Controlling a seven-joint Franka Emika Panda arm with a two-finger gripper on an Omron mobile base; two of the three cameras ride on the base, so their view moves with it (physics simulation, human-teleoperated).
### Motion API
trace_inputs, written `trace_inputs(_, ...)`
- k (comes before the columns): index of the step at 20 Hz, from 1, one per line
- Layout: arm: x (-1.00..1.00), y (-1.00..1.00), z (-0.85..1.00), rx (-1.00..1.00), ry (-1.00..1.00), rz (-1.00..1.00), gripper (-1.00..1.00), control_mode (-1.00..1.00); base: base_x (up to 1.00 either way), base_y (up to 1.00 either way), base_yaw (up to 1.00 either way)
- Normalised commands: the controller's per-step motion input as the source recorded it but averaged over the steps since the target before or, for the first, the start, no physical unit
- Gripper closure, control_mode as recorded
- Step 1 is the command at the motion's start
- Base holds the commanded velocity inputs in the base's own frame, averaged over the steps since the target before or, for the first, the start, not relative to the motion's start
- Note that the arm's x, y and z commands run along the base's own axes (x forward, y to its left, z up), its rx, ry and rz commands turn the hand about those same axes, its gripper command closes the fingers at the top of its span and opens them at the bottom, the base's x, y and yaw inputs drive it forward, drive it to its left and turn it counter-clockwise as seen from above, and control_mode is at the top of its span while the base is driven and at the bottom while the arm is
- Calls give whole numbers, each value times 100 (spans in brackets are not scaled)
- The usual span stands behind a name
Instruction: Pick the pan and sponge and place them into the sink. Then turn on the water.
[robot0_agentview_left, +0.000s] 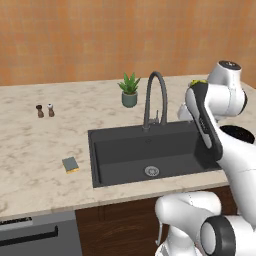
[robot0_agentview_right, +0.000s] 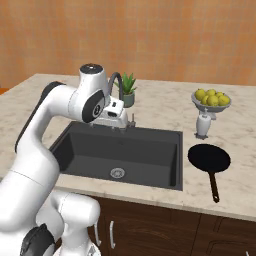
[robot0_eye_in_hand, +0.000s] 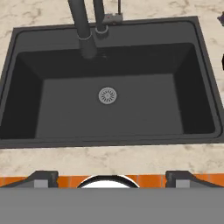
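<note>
while the gripper (robot0_agentview_right: 116, 120) hangs spread and empty above the sink (robot0_agentview_right: 65, 142), the pan (robot0_agentview_right: 209, 159) lies well off to its right on the counter, handle toward the front edge.

Sponge (robot0_agentview_left: 70, 165) on counter (robot0_agentview_left: 35, 150) left of sink (robot0_agentview_left: 150, 152) — faucet (robot0_agentview_left: 154, 97), plant (robot0_agentview_left: 129, 90) behind.

Even, bright rendered light, no glare, soft shadow inside sink (robot0_agentview_left: 150, 150), slightly low-res, no blur.
</note>
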Motion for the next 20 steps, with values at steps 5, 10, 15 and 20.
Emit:
trace_inputs(5, -20, -60, -21, -5, 0, 0, -100, -100, 0, 0, 0)
trace_inputs(10, -21, -79, -20, 0, 0, 0, -100, -100, 0, 0, 0)
trace_inputs(15, -19, -90, -21, 0, 0, 0, -100, -100, 0, 0, 0)
trace_inputs(20, -16, -84, -24, 0, 0, 0, -100, -100, 0, 0, 0)
